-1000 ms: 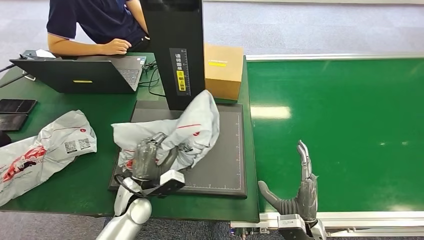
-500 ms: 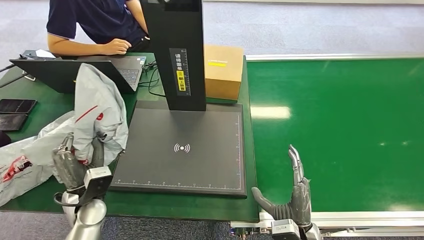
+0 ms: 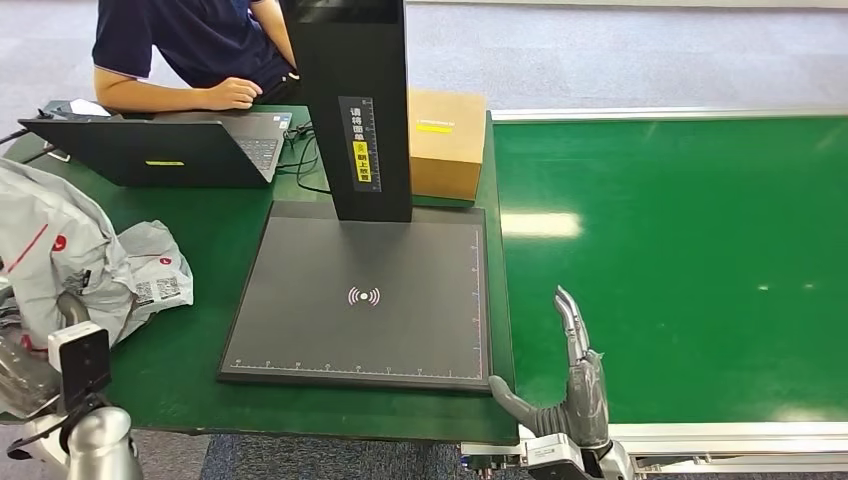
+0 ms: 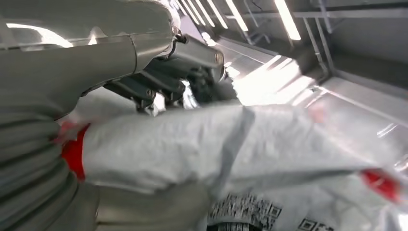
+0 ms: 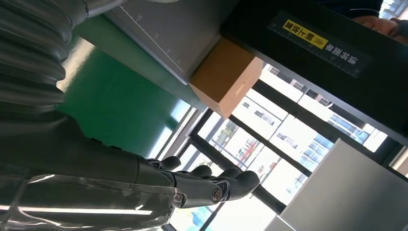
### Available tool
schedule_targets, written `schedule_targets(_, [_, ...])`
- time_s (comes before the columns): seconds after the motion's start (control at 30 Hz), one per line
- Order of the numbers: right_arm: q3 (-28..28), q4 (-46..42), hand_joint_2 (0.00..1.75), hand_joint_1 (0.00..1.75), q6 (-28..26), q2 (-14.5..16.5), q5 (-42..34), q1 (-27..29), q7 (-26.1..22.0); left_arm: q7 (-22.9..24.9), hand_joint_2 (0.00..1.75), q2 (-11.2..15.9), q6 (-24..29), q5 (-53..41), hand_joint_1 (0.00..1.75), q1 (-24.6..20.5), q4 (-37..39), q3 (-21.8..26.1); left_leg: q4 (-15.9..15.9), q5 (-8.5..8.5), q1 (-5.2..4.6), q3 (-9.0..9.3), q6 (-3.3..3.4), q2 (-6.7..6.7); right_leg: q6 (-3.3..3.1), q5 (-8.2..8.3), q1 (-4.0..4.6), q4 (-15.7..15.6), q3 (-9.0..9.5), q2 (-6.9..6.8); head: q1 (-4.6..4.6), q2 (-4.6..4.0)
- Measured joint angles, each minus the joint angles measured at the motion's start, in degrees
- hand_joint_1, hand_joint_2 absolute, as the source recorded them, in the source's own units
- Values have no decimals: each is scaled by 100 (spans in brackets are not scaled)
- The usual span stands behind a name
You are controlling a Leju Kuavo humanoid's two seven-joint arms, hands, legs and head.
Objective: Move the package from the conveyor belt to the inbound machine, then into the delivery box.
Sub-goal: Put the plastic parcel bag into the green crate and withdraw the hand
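the left hand [image 4: 159, 82] grasps the crumpled grey plastic mailer package with red markings [image 3: 45, 245], holding it above another grey mailer bag [image 3: 155, 275] lying on the green table [image 3: 190, 340]. the right hand [image 3: 570, 390] is released, fingers straight, by the green conveyor belt [image 3: 690, 260] edge, with the flat black scanner pad [image 3: 365, 300] to its left.

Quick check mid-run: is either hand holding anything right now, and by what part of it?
The left hand grips the grey package by its bunched lower end, lifted at the table's left edge. The right hand holds nothing, fingers apart.
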Motion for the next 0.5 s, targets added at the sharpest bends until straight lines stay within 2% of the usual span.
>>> schedule_targets(0.13, [32, 27, 175, 0, -1, 2, 25, -41, 1, 940, 175, 44, -2, -913, 0, -97, 595, 241, 0, 0, -1, 2, 0, 0, 0, 0, -1, 0, 0, 0, -1, 0])
schedule_targets(0.27, [46, 57, 175, 0, 11, 1, 27, -83, 4, 1517, 175, 73, -22, -1447, 0, -90, 1015, 14, 0, 0, -1, 1, 0, -2, 0, 0, -1, 0, 1, 0, -1, 0])
schedule_targets(0.4, [52, 94, 175, 0, 15, 1, 14, -112, 4, 1547, 175, 73, -344, -1042, 0, -15, 1132, -434, 1, 0, -1, -1, 0, -3, 0, 0, -1, -1, 0, -2, -1, 0])
schedule_targets(0.5, [52, 115, 175, 0, 8, 1, -31, -119, 4, 1143, 175, 62, -906, -163, 0, 89, 1111, -963, 1, 0, -1, -2, 0, -5, 0, 0, -1, -1, 0, -4, 0, 0])
